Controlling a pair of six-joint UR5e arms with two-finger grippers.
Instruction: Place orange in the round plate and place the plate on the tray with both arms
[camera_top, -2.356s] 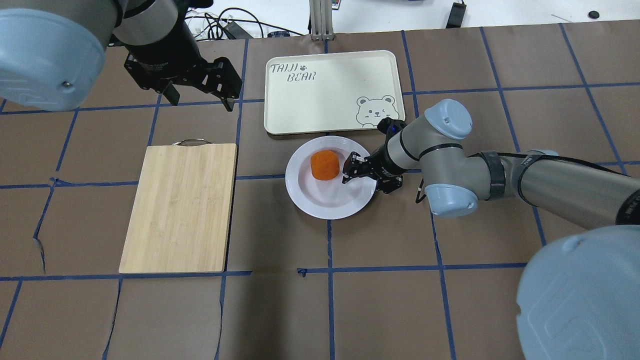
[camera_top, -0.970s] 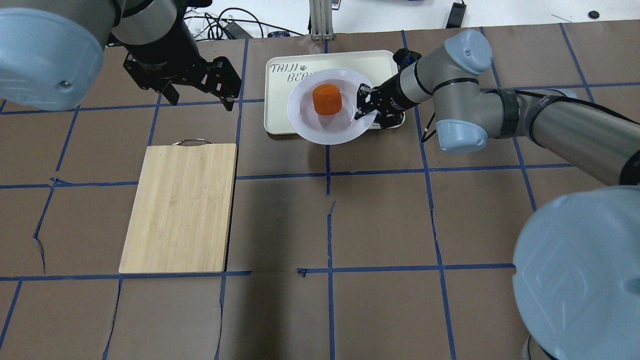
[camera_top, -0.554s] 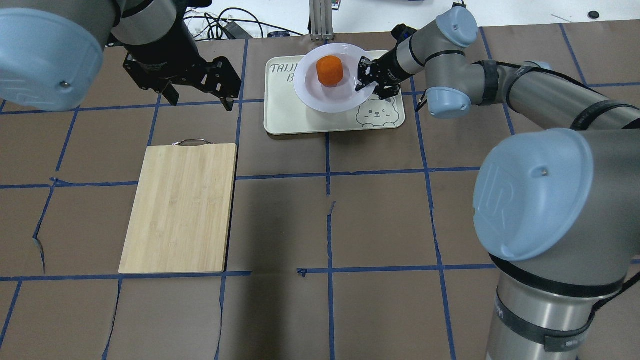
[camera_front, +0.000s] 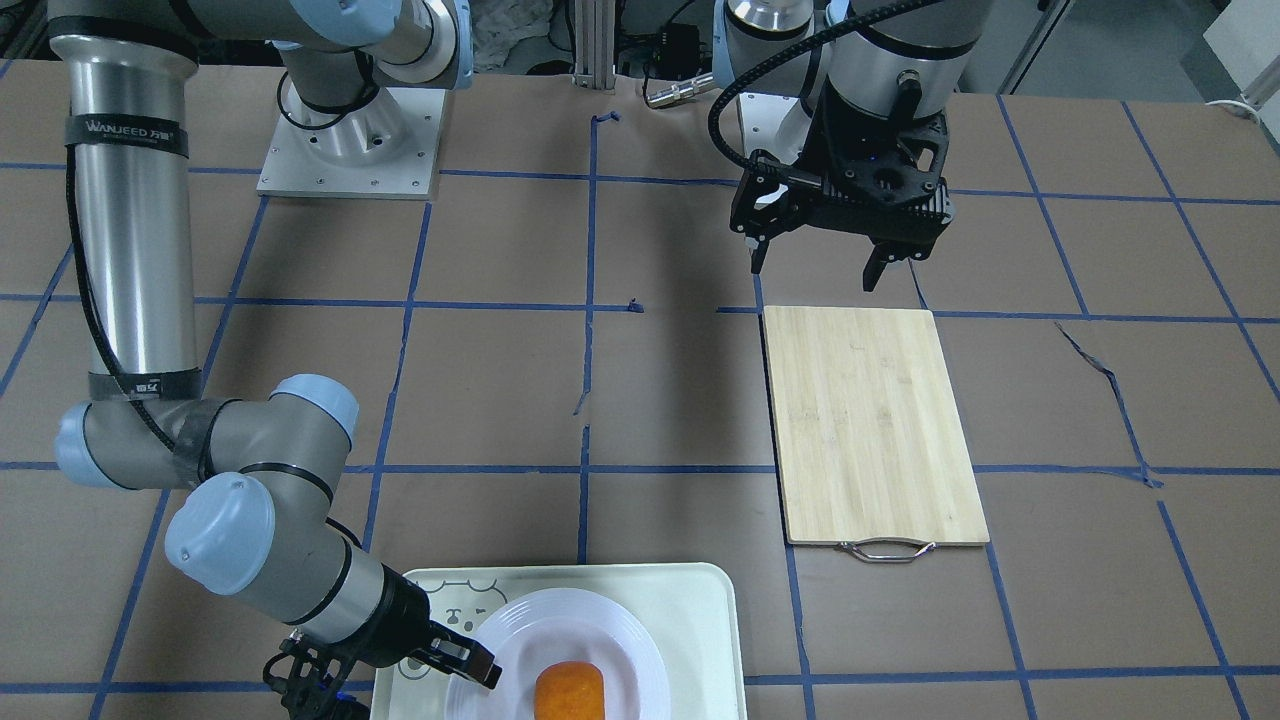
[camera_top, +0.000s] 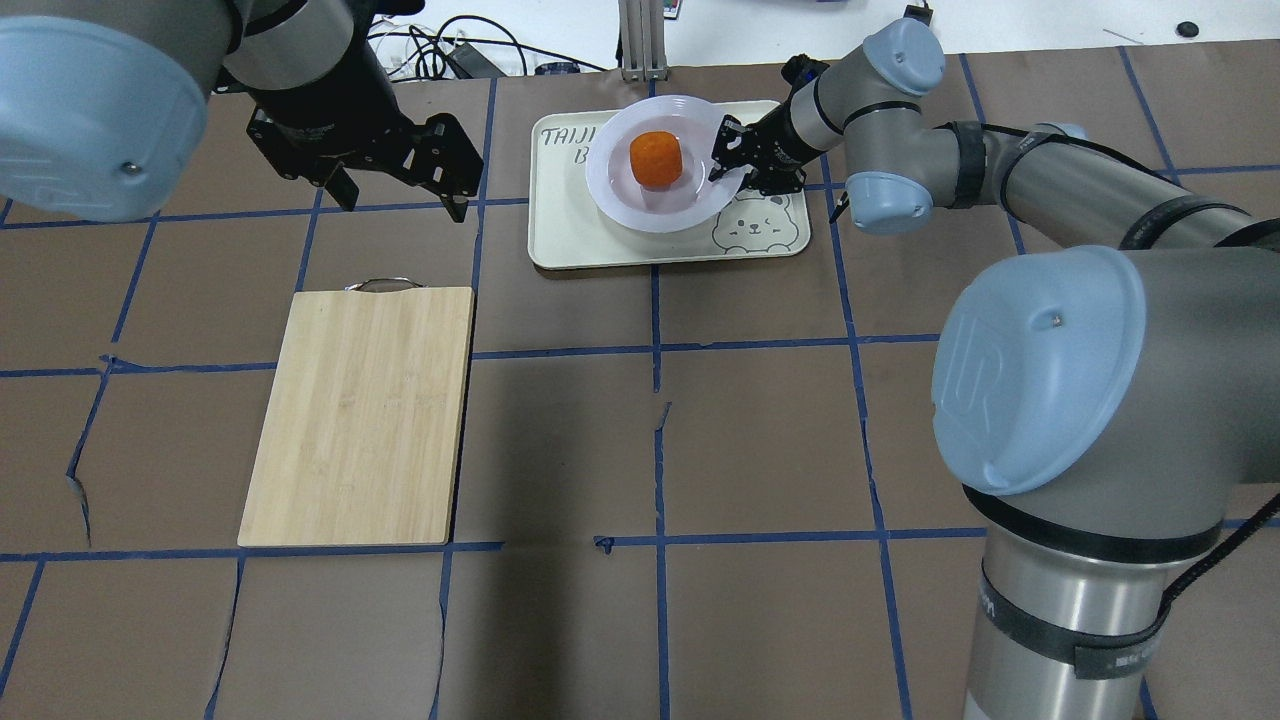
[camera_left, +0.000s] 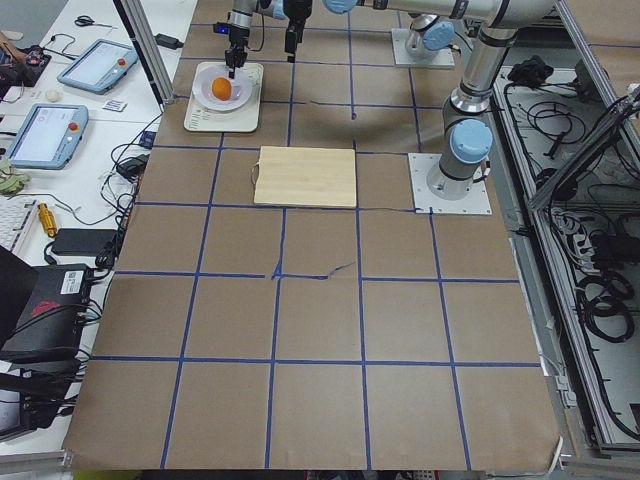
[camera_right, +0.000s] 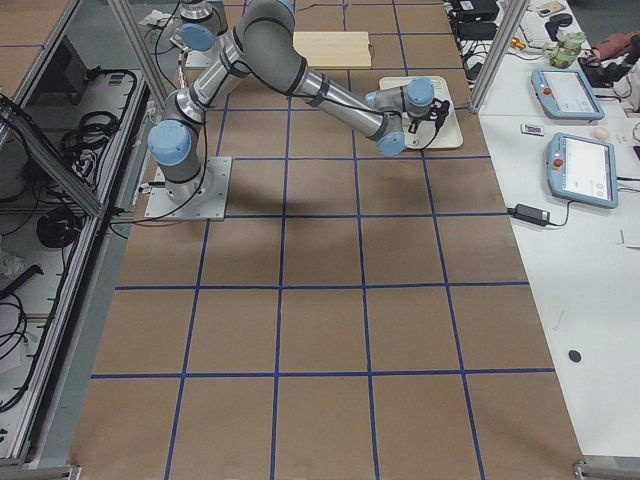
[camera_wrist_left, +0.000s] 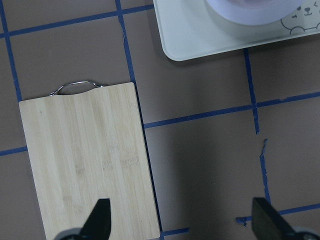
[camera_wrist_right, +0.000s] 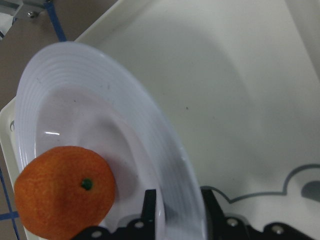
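bright orange fruit (camera_top: 656, 158), white ridged plate (camera_top: 640, 213), cream tray (camera_top: 570, 230) with grey bear drawing (camera_top: 752, 222)

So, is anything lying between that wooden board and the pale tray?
Nothing: the overhead view shows only bare brown table covering and blue tape lines between the wooden board and the tray.

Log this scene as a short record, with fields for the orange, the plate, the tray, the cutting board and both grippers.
orange: in the sunken centre of the round plate
round plate: over the tray, held at its rim; contact with the tray unclear
tray: flat on the table, bear drawing showing beside the plate
right gripper: shut on the plate's rim
left gripper: open, holding nothing, away from the tray
cutting board: flat on the table, apart from the tray
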